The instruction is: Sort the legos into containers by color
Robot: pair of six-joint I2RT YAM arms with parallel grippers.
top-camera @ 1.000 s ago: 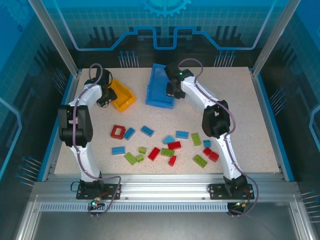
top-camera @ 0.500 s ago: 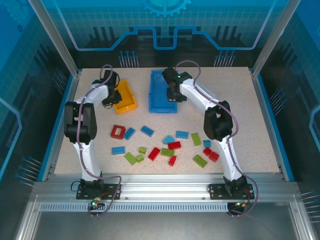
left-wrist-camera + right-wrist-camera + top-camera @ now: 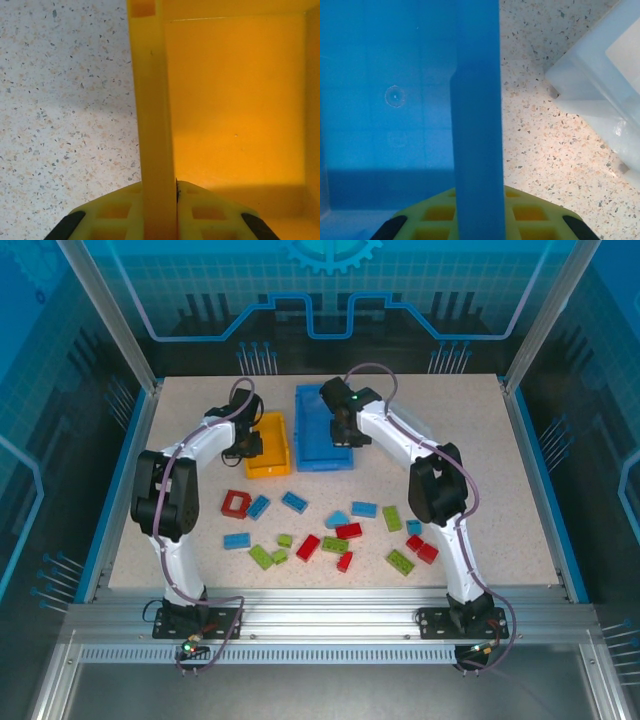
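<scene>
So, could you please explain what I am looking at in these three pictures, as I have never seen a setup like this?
These are two white robot arms, the left arm and the right arm, bolted at the near edge of a speckled table. The wide picture looks down from above and behind them. The other two come from a camera on each wrist, with that hand's yellow fingers at the bottom edge. The left hand is clamped on a side wall of the yellow-orange bin, and the right hand on a wall of the blue bin. Near the blue bin stands a whitish bin. Red, light blue and green Lego bricks lie loose on the table; what shows of the gripped bins' insides is bare.
</scene>
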